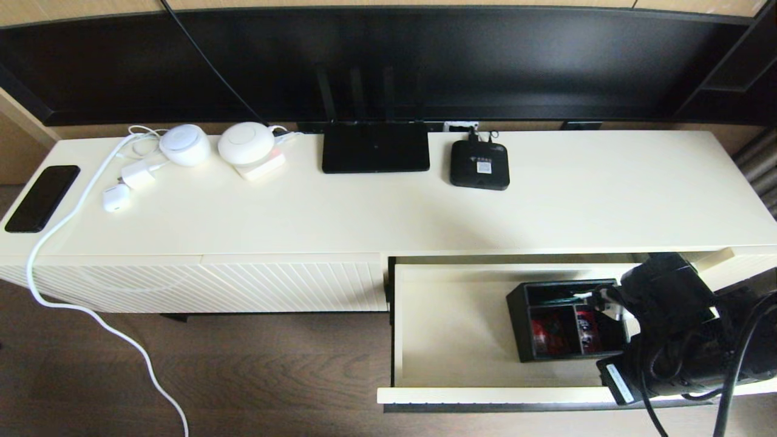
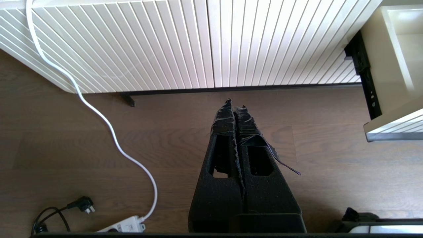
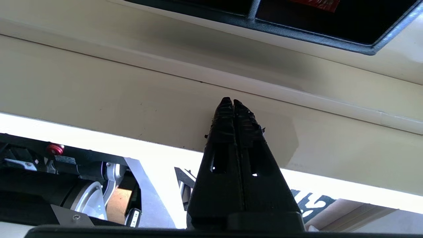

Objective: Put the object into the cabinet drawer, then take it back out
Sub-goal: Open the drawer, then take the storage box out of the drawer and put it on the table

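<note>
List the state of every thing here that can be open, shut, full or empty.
Wide cream cabinet drawer: pulled open.
Black three-compartment organiser box: inside the drawer, upright, red packets in it.
Ribbed cream panel: closed.
Left gripper: shut, empty, above the floor.
Right gripper: shut, empty, over the drawer.

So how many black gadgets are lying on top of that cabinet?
3: a phone at the left end, a router with antennas at the middle back, and a small square device just right of it. None seems hidden.
</note>
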